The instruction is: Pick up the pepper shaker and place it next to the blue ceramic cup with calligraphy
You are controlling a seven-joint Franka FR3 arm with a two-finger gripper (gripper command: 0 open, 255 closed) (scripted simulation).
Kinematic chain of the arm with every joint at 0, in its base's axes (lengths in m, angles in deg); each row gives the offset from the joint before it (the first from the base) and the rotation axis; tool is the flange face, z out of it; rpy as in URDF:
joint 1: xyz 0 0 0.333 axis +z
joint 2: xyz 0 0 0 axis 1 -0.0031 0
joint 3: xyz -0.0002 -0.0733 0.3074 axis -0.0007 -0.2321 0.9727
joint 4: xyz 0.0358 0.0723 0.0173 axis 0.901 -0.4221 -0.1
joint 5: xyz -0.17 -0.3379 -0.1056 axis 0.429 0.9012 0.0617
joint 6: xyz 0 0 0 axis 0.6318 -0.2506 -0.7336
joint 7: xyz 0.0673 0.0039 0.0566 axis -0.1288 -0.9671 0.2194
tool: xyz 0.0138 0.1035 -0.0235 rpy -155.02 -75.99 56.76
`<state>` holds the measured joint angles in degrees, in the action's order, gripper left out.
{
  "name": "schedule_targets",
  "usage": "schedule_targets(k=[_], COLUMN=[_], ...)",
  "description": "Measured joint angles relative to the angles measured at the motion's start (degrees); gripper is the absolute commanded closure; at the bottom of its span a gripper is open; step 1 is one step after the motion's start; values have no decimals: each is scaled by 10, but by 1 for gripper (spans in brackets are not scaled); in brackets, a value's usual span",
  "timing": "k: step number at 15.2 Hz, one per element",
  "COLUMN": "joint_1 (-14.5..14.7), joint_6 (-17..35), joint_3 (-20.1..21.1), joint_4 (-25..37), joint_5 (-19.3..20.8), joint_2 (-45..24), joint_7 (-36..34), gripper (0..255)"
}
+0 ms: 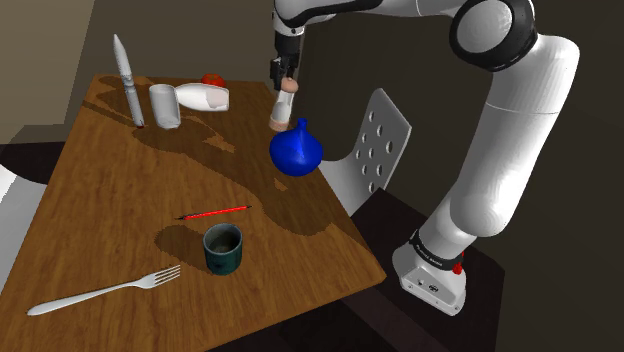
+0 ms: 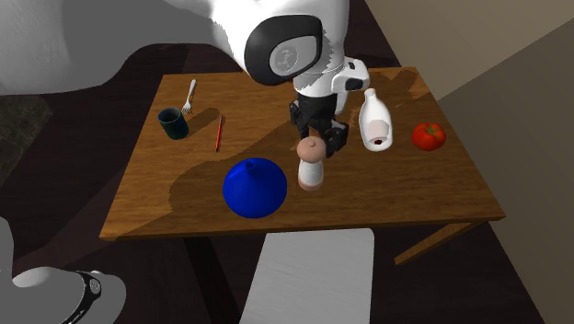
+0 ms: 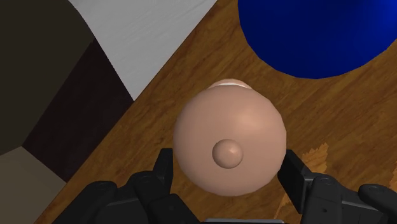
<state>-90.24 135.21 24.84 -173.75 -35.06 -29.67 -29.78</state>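
Pepper shaker [image 1: 283, 108] [image 2: 311, 164] [image 3: 229, 143], pale with a rounded pinkish top, stands upright on the wooden table [image 1: 120, 200] [image 2: 441, 189] near its edge, just beside a round blue vase [image 1: 296, 152] [image 2: 255, 188] [image 3: 318, 32]. We see the black gripper [image 1: 283, 75] [image 2: 322, 138] [image 3: 228, 167] directly above it, its fingers [image 3: 164, 168] spread apart and flanking the top closely on either side. The dark blue cup [image 1: 223, 248] [image 2: 171, 122] sits well apart at the table's other end, with a red pen [image 1: 213, 212] [image 2: 219, 132] and a fork [image 1: 100, 292] [image 2: 189, 94] near it. A white bottle [image 1: 203, 96] [image 2: 373, 121] lies on its side next to a tomato [image 1: 212, 79] [image 2: 428, 135]
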Motion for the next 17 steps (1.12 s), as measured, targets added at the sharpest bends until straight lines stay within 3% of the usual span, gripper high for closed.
schedule_targets(k=[17], joint_1=[1], joint_6=[-131], joint_3=[0], joint_4=[131], joint_5=[-4], joint_2=[1], joint_7=[14], gripper=[255])
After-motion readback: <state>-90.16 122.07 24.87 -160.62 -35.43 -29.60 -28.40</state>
